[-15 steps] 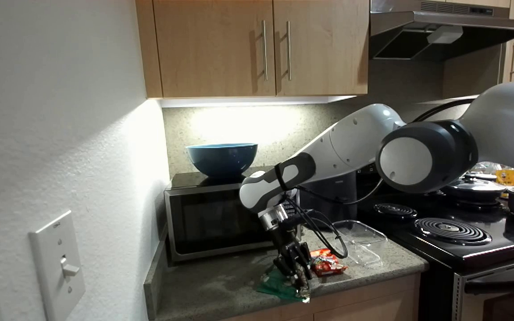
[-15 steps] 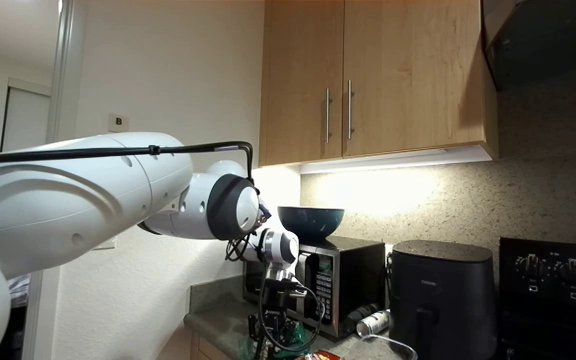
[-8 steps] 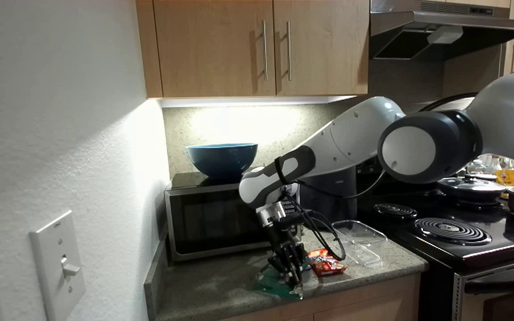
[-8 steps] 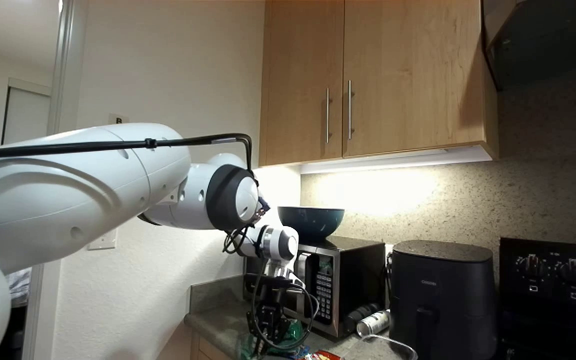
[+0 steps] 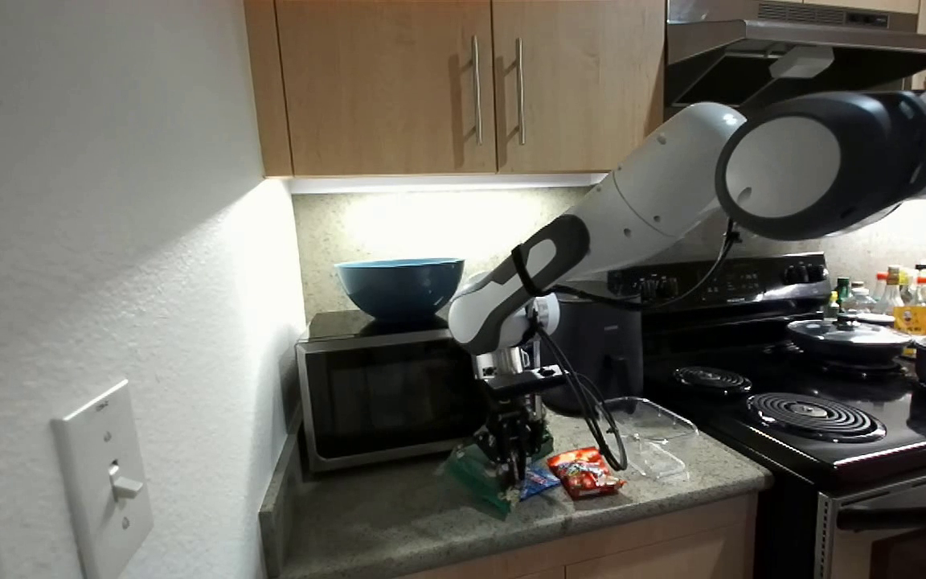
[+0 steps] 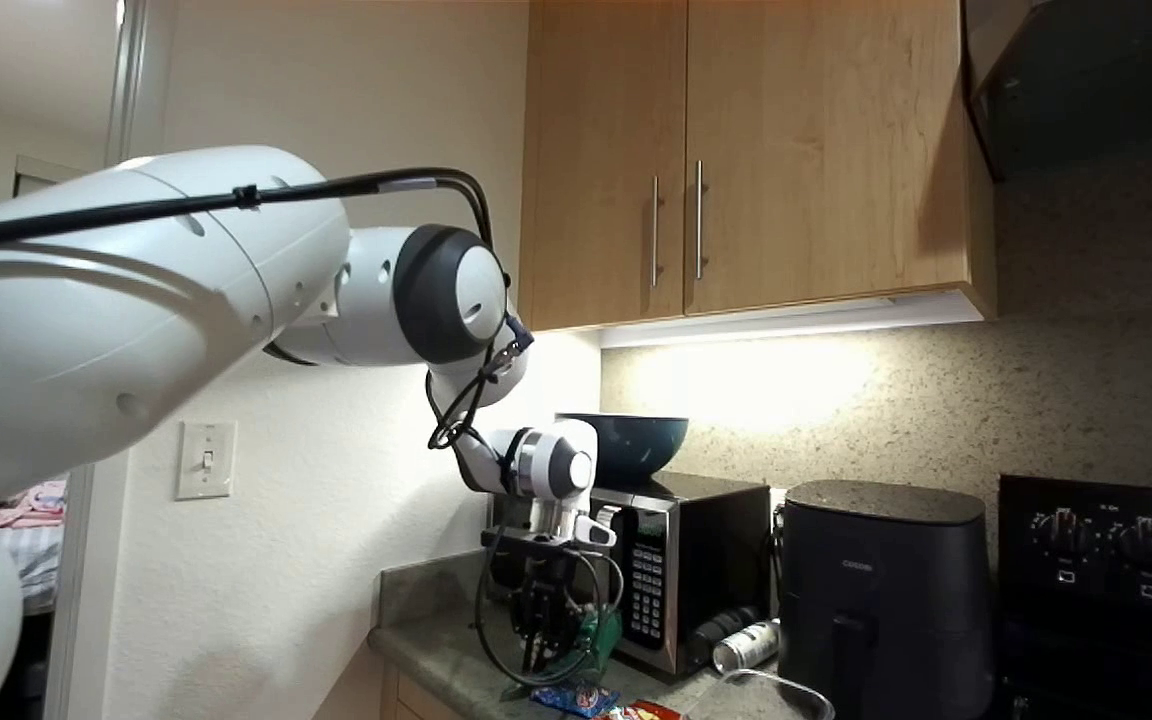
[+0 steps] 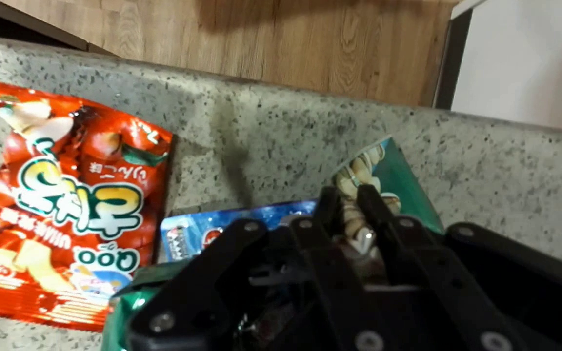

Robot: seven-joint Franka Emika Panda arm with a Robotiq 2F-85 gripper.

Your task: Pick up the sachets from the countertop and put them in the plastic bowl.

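Jaws pinch a green sachet (image 7: pixel 406 187), open room between it and the countertop edge (image 7: pixel 281 93).

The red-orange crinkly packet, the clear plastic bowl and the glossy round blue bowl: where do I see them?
Red-orange crinkly packet (image 7: pixel 70 209): wrist view, on its printed front.
Clear plastic bowl (image 5: pixel 657 458): in an exterior view, on its see-through wall.
Glossy round blue bowl (image 5: pixel 400 291): in an exterior view, on its outer side.
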